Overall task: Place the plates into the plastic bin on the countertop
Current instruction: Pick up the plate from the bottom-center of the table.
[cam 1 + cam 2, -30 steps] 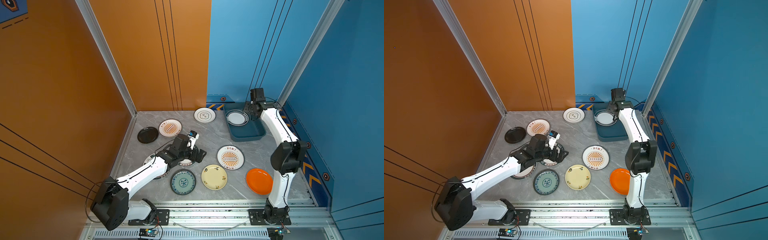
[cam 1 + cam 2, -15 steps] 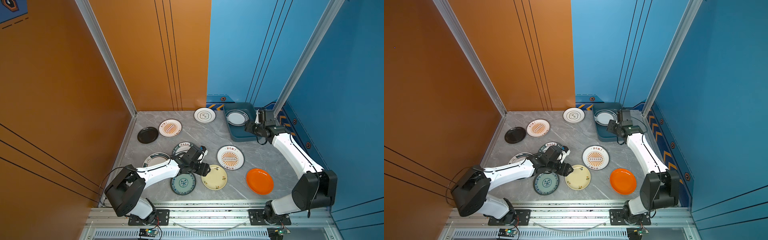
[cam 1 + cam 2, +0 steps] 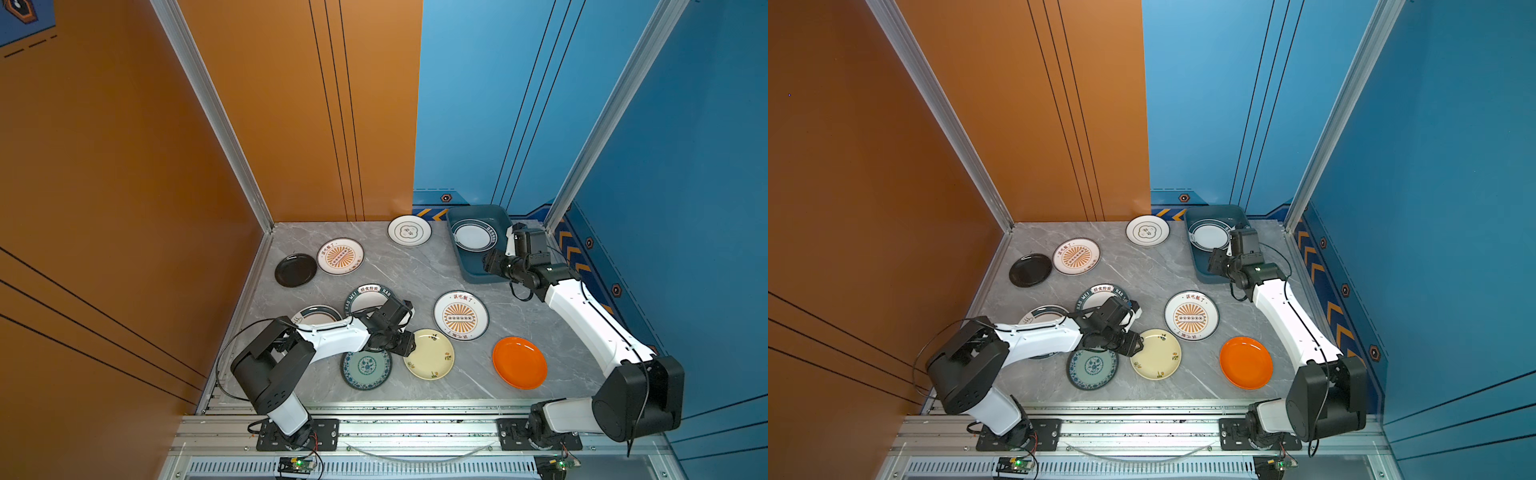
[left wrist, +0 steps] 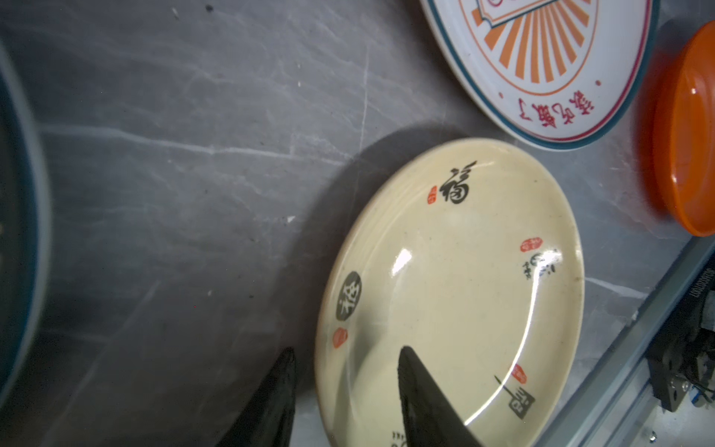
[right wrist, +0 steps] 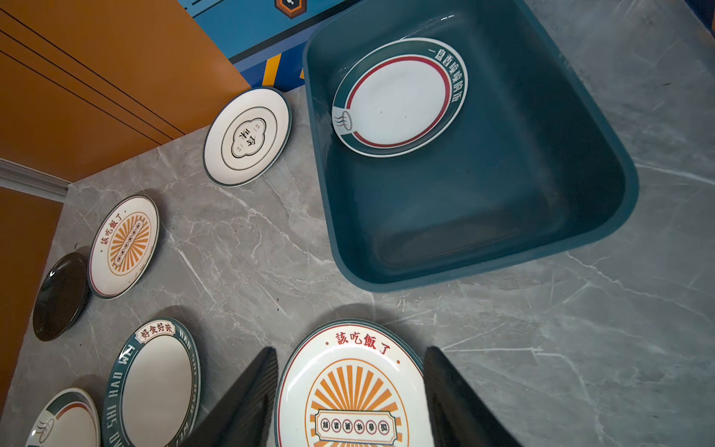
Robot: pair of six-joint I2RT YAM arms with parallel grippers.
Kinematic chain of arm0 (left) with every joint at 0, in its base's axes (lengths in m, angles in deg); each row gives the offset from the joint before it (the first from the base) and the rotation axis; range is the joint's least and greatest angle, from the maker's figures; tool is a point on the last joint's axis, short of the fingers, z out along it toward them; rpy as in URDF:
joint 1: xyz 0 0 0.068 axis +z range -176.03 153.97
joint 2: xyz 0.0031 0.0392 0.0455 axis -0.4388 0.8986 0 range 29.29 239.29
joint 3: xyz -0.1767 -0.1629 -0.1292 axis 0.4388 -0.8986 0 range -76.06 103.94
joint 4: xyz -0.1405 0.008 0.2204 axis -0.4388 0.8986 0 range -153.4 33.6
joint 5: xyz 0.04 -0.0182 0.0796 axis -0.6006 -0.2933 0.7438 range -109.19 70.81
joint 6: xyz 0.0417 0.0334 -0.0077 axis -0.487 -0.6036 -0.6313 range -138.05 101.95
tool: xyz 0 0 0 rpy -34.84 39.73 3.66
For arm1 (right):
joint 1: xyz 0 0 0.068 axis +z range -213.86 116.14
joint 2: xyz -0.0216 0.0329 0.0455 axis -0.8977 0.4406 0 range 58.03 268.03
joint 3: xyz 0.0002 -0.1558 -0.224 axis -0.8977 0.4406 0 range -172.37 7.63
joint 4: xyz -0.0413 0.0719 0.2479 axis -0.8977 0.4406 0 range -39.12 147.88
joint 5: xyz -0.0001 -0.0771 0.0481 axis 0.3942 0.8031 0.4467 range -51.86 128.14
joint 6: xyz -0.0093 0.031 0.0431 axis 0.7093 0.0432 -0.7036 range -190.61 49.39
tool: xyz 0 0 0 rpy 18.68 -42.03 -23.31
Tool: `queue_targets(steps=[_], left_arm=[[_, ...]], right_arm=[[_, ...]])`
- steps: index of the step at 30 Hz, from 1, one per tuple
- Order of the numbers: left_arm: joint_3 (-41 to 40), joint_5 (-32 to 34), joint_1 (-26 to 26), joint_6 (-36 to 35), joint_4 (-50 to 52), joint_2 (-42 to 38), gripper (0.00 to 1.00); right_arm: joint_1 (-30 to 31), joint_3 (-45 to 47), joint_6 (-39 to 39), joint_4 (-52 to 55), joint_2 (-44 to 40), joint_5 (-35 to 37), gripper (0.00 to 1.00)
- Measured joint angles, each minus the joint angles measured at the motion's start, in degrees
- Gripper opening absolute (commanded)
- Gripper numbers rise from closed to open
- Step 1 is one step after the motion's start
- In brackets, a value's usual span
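While 1 plate's binned, 9 lie (outside).

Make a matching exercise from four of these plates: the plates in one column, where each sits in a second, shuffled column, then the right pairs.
Column 1
1. black plate
2. orange plate
3. cream-yellow plate
4. cloud-emblem plate

Column 2
A. at the back, just outside the plastic bin
B. rim between the left gripper fingers, not yet clamped
C. closest to the orange side wall, next to a sunburst plate
D. at the front, nearest the right arm

Pairs: 1-C, 2-D, 3-B, 4-A
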Motion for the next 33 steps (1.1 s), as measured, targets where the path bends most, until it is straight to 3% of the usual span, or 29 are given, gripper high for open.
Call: queue_targets(steps=[15, 26, 33], left_arm=[[-2.9, -5.2, 3.1, 1.9, -7.5, 1.3, 0.13], [-2.9, -7.3, 3.4, 2.0, -8.8, 1.6, 0.01], [-3.0, -10.3, 5.1, 1.9, -9.0, 1.3, 0.00]], right_arm=[[0.0, 0.4, -0.8, -1.4, 0.0, -1.3, 0.62], [0.0, 0.4, -1.6, -1.5, 0.1, -2.4, 0.62], [0.0, 0.7, -1.8, -1.6, 0.1, -3.2, 0.62]])
